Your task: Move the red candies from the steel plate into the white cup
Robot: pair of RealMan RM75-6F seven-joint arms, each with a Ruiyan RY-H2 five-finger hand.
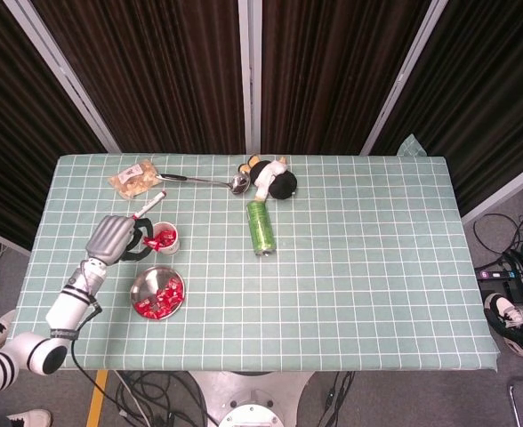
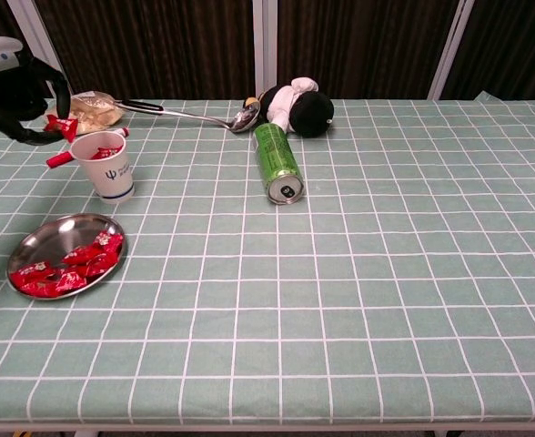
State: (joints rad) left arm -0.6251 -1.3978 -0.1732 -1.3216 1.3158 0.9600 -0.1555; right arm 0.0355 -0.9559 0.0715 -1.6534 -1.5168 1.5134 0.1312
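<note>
Steel plate (image 2: 19, 248) sits nearest, at the table's (image 2: 358, 300) front-left, w/ a heap of red candies (image 2: 72, 266) still in it; seen from the head view the plate (image 1: 142, 283) is bare on its upper left, candies (image 1: 161, 297) bunched lower right. Just behind it, apart from the rim, stands the white cup (image 2: 105, 165), upright, w/ red candies showing inside (image 1: 164, 237). Left hand (image 2: 20, 89) is raised above and to the left of the cup, fingers curled, pinching one red candy (image 2: 63, 126) at the fingertips; candy hangs over the cup's left edge, not yet inside. In the head view the hand (image 1: 116, 238) lies just left of the cup, palm back up, arm trailing to the table's front-left corner. Right hand partly seen at the head view's right edge. Behind the cup a red-and-white marker (image 1: 144, 208) lies slanted; its red end pokes out beside the cup in the chest view. Mid-table a green can (image 2: 279, 163) lies on its side, open end toward the front. Far row, left to right: a clear snack bag (image 2: 84, 112), a metal ladle (image 2: 195, 116) w/ its bowl touching a black-and-white plush toy (image 2: 300, 107).
</note>
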